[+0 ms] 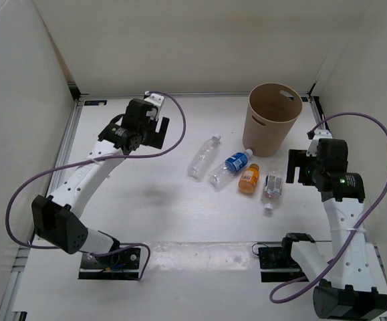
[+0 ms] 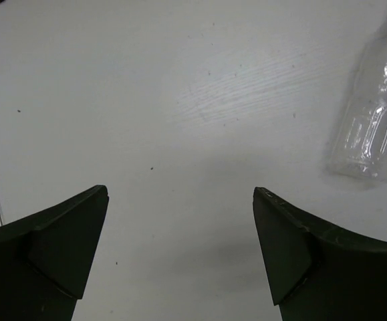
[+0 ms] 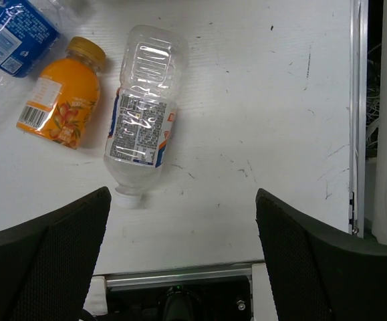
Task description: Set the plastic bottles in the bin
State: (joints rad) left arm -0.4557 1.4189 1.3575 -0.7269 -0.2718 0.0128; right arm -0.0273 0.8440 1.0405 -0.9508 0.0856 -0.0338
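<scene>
The tan, round bin (image 1: 271,120) is standing upright, its mouth facing up. Four plastic bottles are lying on their sides just in front of it. The clear bottle (image 1: 203,158) is lying leftmost. The blue-labelled bottle (image 1: 230,166) is pointing its cap toward the bin's base. The short orange bottle (image 1: 248,179) is resting beside it. The white-capped bottle (image 1: 273,188) is lying rightmost.

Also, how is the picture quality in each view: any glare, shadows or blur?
Top external view: even, soft light, only a faint shadow on the table beside the left arm. Left wrist view: the clear bottle nearly fades into the white surface; the left end effector looks dark. Right wrist view: sharp, small highlights on the labelled bottle.
</scene>
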